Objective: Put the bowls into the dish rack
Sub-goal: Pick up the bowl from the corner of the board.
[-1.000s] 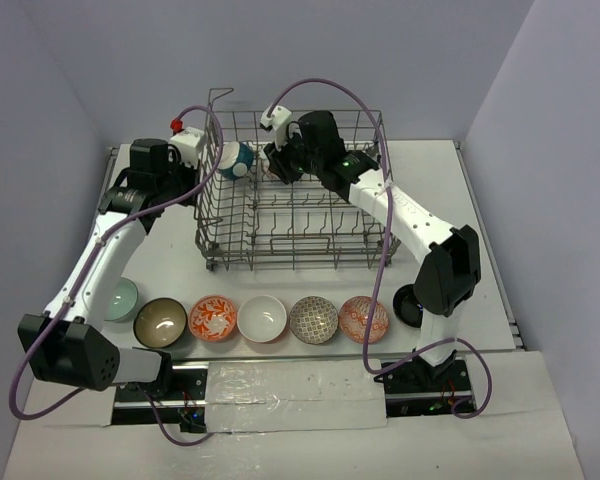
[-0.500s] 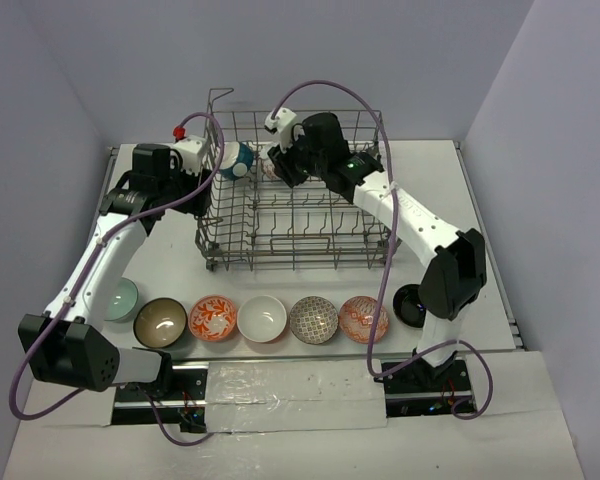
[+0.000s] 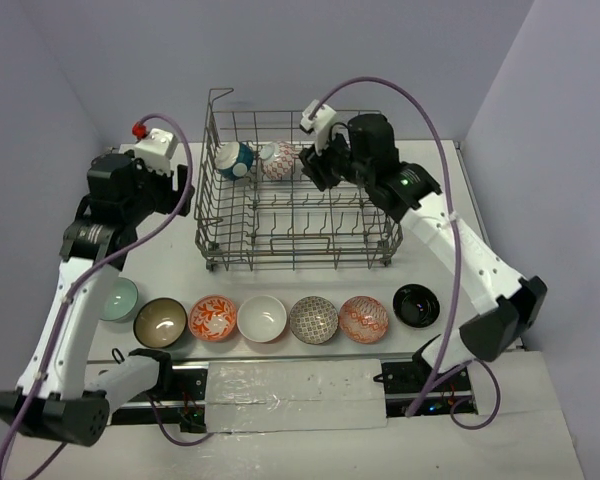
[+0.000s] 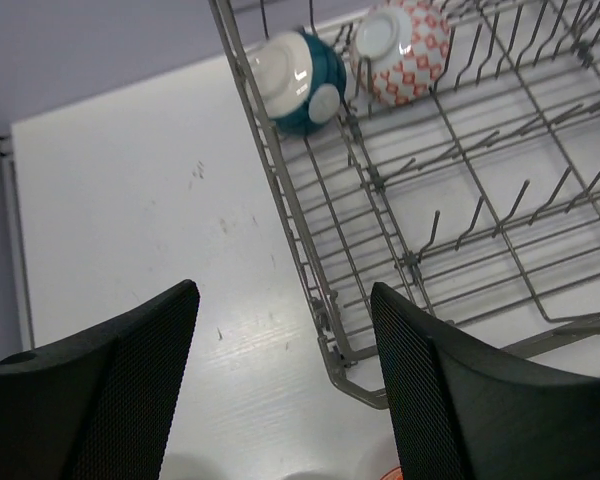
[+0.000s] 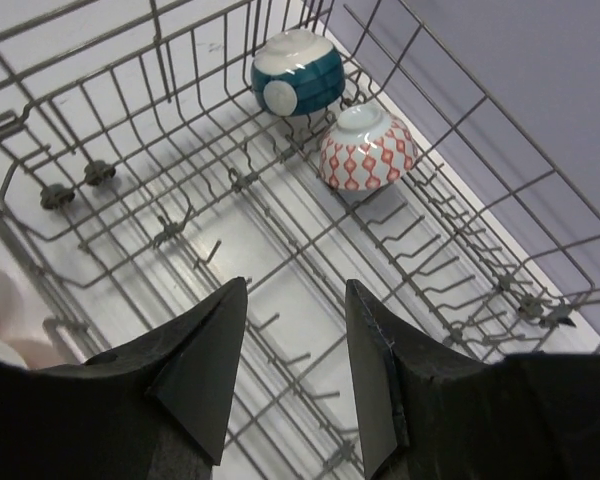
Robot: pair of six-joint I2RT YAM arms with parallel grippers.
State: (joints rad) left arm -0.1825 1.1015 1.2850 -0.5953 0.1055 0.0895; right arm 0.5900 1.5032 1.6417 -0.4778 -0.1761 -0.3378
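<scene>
Hanging spread and empty, the left gripper [image 4: 280, 300] sits outside the dish rack [image 4: 330, 345]; the right gripper [image 5: 295, 290], likewise parted, hovers over it. A teal bowl [image 5: 298, 75] and a red-patterned bowl [image 5: 366, 150] lie inside, close together.

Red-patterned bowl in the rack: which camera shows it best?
The right wrist view: the red-patterned bowl is whole and close, foot ring and pattern clear. The left wrist view catches it at the top edge; the top external view shows it small on the rack wires.
</scene>
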